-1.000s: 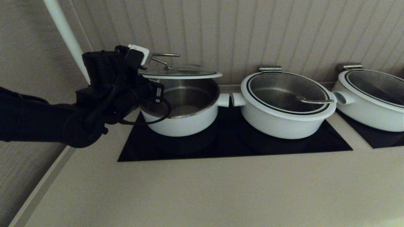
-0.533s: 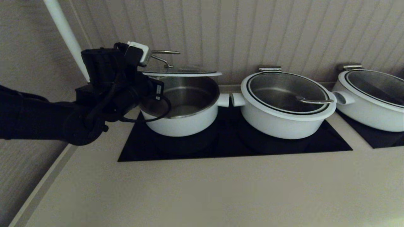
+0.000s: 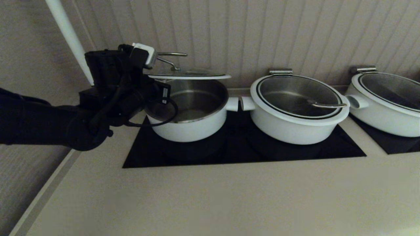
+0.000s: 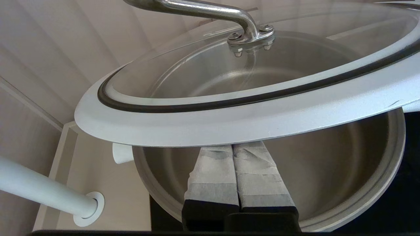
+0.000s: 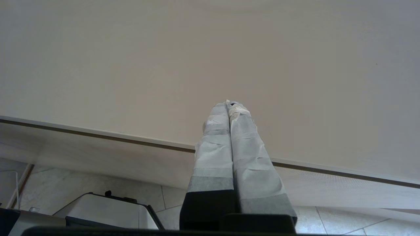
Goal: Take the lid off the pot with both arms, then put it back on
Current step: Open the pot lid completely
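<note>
Hold the lid (image 3: 187, 75) tilted, upper left of the head view, near edge propped up over the pot (image 3: 192, 114). Lower slowly, centring rim over rim, without sliding off the support. Left gripper (image 4: 233, 148): fingers pressed together, tips hidden under the lid's rim. Right gripper (image 5: 231, 105): likewise closed, parked elsewhere.

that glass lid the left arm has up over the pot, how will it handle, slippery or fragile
The lid is probably stiff but breakable: it is clear glass in a white rim. Its steel loop handle looks smooth, but it is the rim that may slip off the left pincer. Propped at a tilt over the pot, it seems balanced enough.
</note>
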